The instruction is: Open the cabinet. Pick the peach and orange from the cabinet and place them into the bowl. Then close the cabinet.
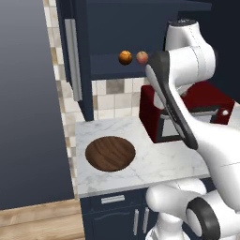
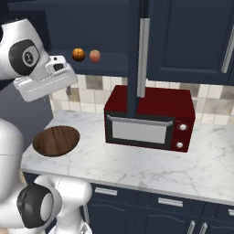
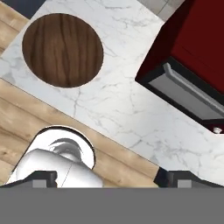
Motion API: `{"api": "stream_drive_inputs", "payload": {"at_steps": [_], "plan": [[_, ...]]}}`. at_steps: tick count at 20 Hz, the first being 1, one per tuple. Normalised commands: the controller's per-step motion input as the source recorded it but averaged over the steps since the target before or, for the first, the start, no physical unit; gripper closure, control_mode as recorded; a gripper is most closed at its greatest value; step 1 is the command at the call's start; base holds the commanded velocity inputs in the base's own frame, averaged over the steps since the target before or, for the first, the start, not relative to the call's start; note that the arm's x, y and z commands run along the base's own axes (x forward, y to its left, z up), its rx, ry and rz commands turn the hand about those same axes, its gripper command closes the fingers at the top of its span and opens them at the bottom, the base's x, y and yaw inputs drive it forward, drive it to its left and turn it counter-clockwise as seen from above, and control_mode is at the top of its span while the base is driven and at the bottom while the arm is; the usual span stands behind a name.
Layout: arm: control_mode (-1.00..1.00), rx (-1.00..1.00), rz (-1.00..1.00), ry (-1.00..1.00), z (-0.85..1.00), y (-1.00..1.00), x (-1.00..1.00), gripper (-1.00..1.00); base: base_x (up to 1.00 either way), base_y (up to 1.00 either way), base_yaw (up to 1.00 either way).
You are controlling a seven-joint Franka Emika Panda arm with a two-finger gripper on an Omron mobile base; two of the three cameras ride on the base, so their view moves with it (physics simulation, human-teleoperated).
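cabinet [image 1: 75, 61] open, orange [image 1: 124, 57], peach [image 1: 141, 57], bowl [image 1: 110, 153]

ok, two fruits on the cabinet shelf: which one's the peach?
The peach is the reddish-pink one, on the microwave side. The orange beside it is deeper orange-brown, nearer the open door's handle.

White arm with dark joints, rising from the base and folded at the elbow, the upper link slanting up and away. The wrist sits high, its hand turned downward. Claw [image 3: 107, 178] empty, jaws spread wide, the two dark fingertips [image 3: 43, 178] standing well apart.
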Motion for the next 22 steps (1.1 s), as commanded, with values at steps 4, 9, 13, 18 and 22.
{"api": "stream_drive_inputs", "payload": {"at_steps": [4,9,13,18,22], "plan": [[-1.00,0.02,0.00,-0.36,0.00,0.00,0.00,-1.00,0.00,0.00,0.00],[-1.00,0.10,0.00,-0.14,0.01,-0.06,0.01,-1.00,0.00,0.00,0.00],[-1.00,0.10,0.00,-0.01,0.01,-0.09,0.00,-1.00,0.00,0.00,0.00],[-1.00,0.09,-0.02,-0.19,0.02,0.00,0.06,-1.00,0.00,0.00,0.00],[-1.00,0.11,-0.05,-0.11,0.17,-0.02,0.01,-1.00,0.00,0.00,0.00]]}}
